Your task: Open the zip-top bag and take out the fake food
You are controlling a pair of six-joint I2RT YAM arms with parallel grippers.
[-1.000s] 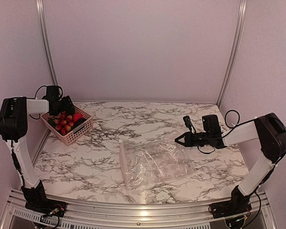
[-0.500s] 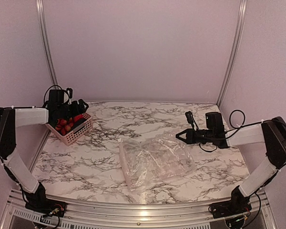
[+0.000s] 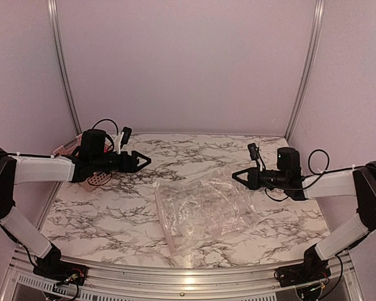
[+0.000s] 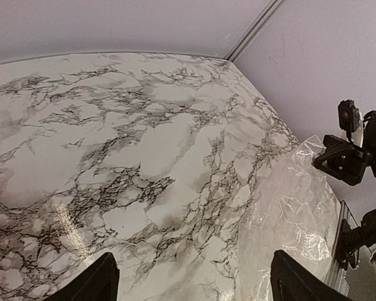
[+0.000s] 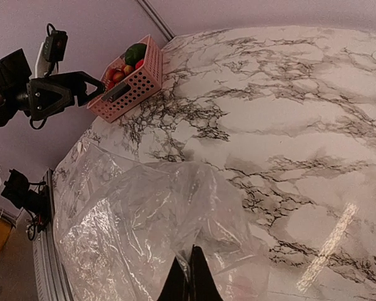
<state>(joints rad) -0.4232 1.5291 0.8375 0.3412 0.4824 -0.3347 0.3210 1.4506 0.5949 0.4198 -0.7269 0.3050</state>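
Limp, slick zip-top bag [image 3: 203,210] sprawled mid-tabletop [image 3: 194,153], between the two arms.

Looks empty and close to weightless: thin clear film, crinkled, likely to skate on the marble and cling to itself. Best taken at a firm edge rather than the loose middle, probably the whitish zip strip [image 3: 163,216] down its left side. Fake food [image 5: 126,66] heaped in the pink slatted basket [image 5: 135,84] at the far left corner, well apart from the bag. Left gripper [image 3: 144,162] hovering over bare marble between basket and bag, fingers [image 4: 97,282] spread wide, holding nothing. Right gripper [image 3: 234,178] at the bag's raised far-right edge, fingers pressed fully together; cannot tell whether a fold of film is caught between them.
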